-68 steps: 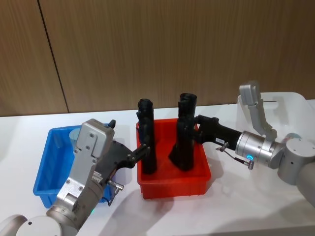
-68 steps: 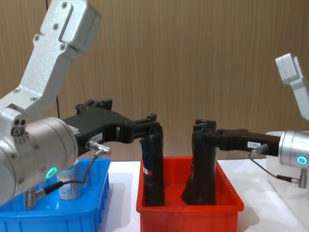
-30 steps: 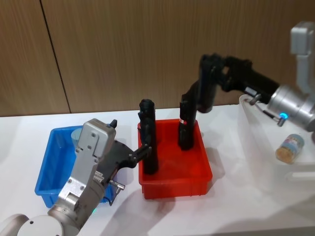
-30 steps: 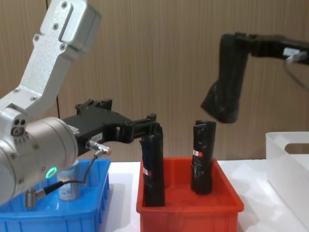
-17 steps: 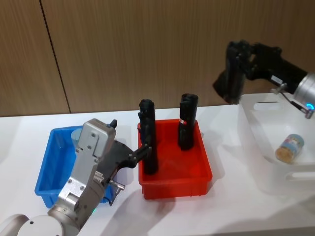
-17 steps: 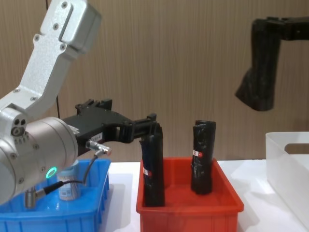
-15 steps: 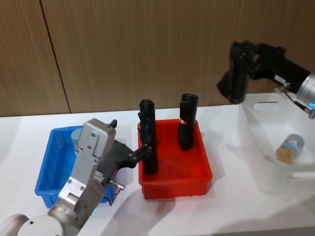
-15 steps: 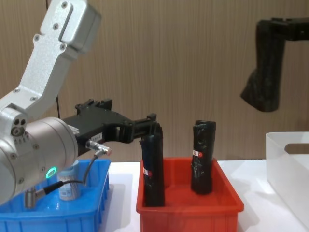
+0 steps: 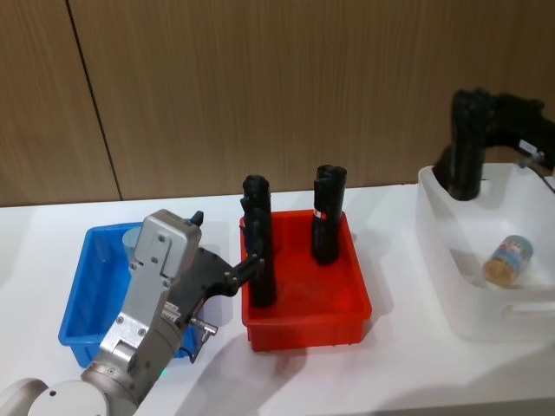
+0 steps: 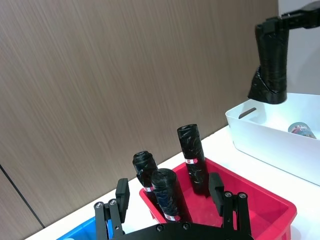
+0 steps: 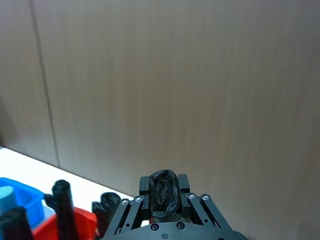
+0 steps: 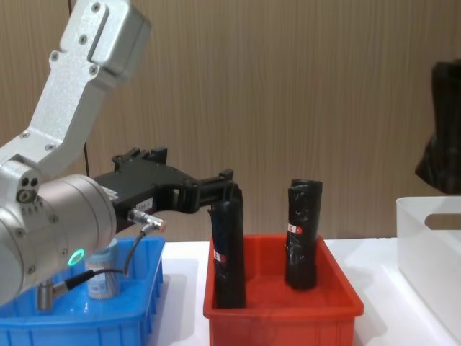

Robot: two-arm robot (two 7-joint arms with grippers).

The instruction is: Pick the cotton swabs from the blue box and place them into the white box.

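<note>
One cotton swabs jar (image 9: 132,237) stands at the back of the blue box (image 9: 80,299), and it also shows behind my left arm (image 12: 105,278). Another cotton swabs jar (image 9: 506,261) lies on its side in the white box (image 9: 434,234). My right gripper (image 9: 469,106) is shut on a tall black roll (image 9: 466,160) that hangs over the white box's back left corner. In the right wrist view the roll (image 11: 162,192) sits clamped between the fingers. My left gripper (image 9: 249,264) is open at the nearest black roll (image 9: 259,260) in the red bin.
The red bin (image 9: 305,312) stands between the two boxes and holds three upright black rolls, one of them on the right (image 9: 327,217). The wood wall runs close behind the table. My left arm (image 9: 160,286) reaches over the blue box's right side.
My right gripper lifted a black roll out of the red bin, carried it up and to the right, and now holds it lower over the white box. The left arm has not moved.
</note>
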